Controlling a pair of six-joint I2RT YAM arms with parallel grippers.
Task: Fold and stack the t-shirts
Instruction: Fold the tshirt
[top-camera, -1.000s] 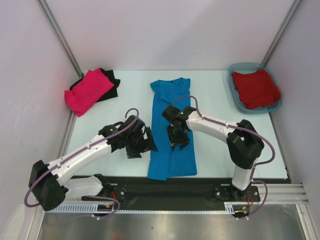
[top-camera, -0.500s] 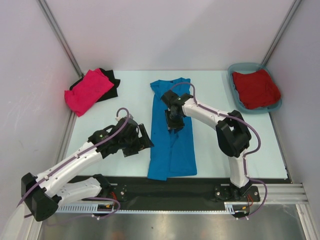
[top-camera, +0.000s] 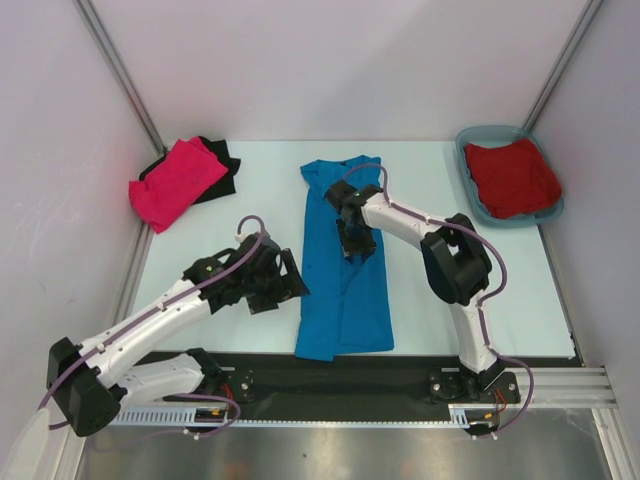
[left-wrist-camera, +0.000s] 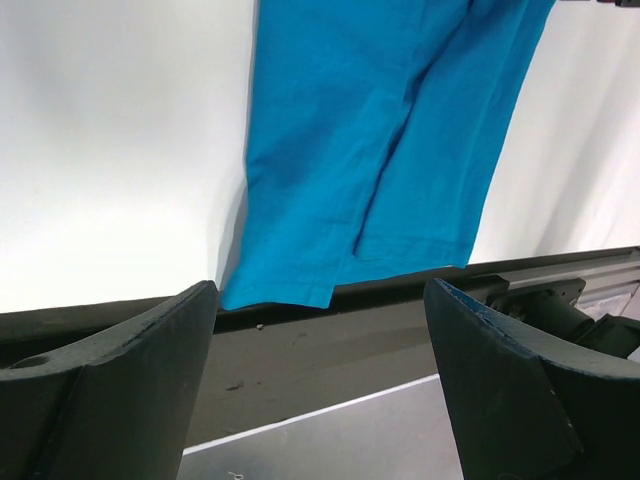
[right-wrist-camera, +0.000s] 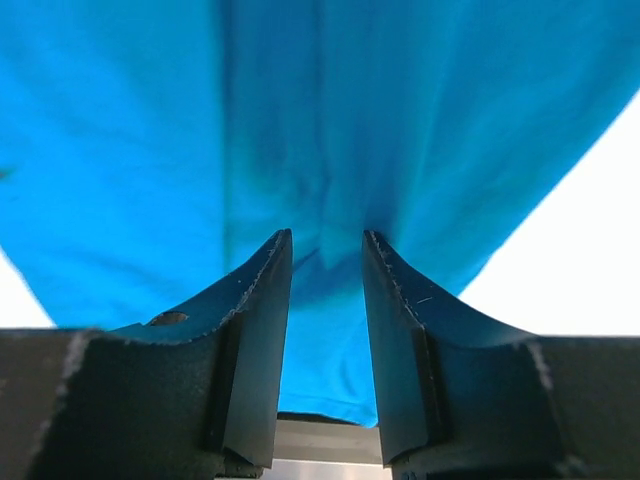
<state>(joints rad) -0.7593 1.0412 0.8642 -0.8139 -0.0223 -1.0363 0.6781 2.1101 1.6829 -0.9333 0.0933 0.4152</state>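
Table (top-camera: 440, 290): pale top, white walls round it; blue shirt (top-camera: 342, 300) lies lengthwise mid-table, sides folded in to a long strip.
Why so: strip looks like prep for the cross fold, near end up twd collar end.
R gripper (top-camera: 358, 245): down on far half of blue shirt, over centre crease. Jaws narrow w/ a small gap. Wrist view shows cloth puckered at the tips; can't tell if it's truly pinched.
L gripper (top-camera: 275, 285): wide open, empty, just left of strip's near half, apart from it. Strip's near end shows ahead betw its fingers, prob waiting to take that end.
Pile: pink shirt (top-camera: 178, 180) on black shirt (top-camera: 226, 166), far left; looks like the stack.
Tub (top-camera: 468, 142): far right, red shirt (top-camera: 510, 178) heaped inside, not yet folded.
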